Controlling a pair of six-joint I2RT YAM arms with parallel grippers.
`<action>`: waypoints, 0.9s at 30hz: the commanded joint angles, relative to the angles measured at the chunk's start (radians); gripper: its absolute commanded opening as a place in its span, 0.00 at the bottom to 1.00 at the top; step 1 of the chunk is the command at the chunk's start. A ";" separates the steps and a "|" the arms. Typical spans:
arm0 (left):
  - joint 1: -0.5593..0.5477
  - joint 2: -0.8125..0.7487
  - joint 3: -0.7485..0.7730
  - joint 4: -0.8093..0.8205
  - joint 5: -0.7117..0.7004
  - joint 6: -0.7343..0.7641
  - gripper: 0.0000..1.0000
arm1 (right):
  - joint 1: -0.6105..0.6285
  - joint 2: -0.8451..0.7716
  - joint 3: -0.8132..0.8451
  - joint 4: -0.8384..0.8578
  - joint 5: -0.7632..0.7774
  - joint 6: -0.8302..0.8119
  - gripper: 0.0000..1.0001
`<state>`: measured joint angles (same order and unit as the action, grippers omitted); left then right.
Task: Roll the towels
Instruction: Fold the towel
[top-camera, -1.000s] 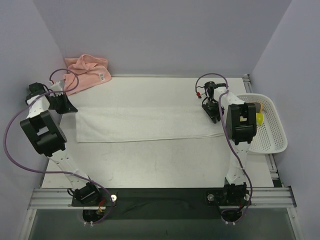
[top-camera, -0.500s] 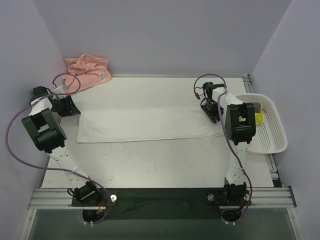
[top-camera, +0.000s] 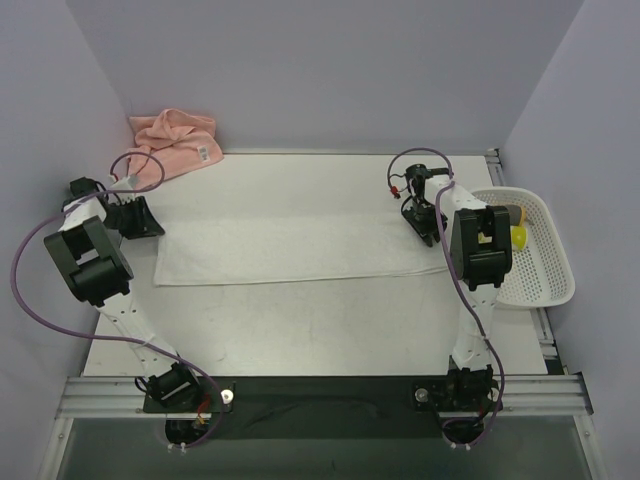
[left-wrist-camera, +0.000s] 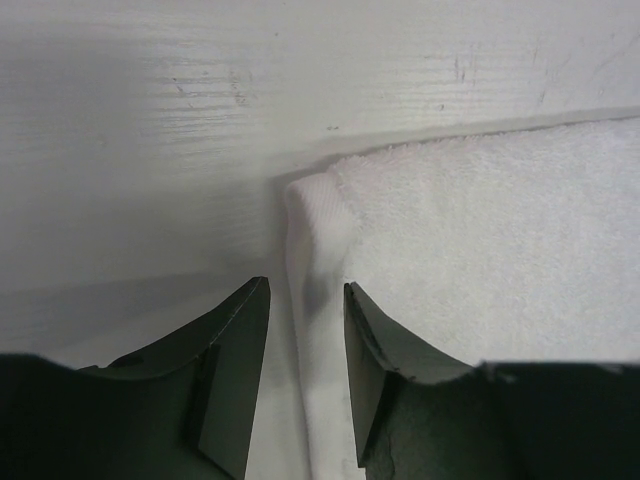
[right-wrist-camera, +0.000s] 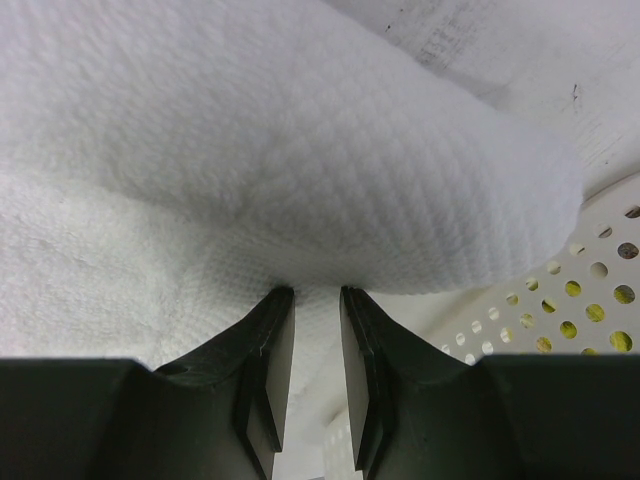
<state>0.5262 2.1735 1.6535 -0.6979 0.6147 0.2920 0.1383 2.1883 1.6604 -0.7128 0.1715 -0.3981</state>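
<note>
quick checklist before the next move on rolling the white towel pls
1. White towel spread flat on the table: ok.
2. Left tool open, with the towel's left hem between its jaws: ok, not gripped yet.
3. Right tool shut on a raised fold at the towel's right end: ok.
4. Pink towel out of the way, bunched in the far left corner, apart from the white one: ok.
5. Basket clear of the towel's right end: cannot tell, the right arm hides the gap.
</note>
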 joint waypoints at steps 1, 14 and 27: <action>0.014 -0.006 0.009 -0.032 0.080 0.010 0.46 | 0.001 -0.013 -0.019 -0.024 0.006 -0.010 0.26; 0.026 -0.020 0.109 -0.034 0.108 -0.065 0.00 | 0.000 0.001 -0.014 -0.020 0.008 -0.012 0.25; 0.037 0.045 0.172 0.040 0.088 -0.136 0.00 | -0.002 0.002 -0.022 -0.017 0.016 -0.018 0.24</action>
<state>0.5365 2.1887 1.7714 -0.7380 0.7086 0.1764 0.1387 2.1883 1.6604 -0.7128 0.1711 -0.4019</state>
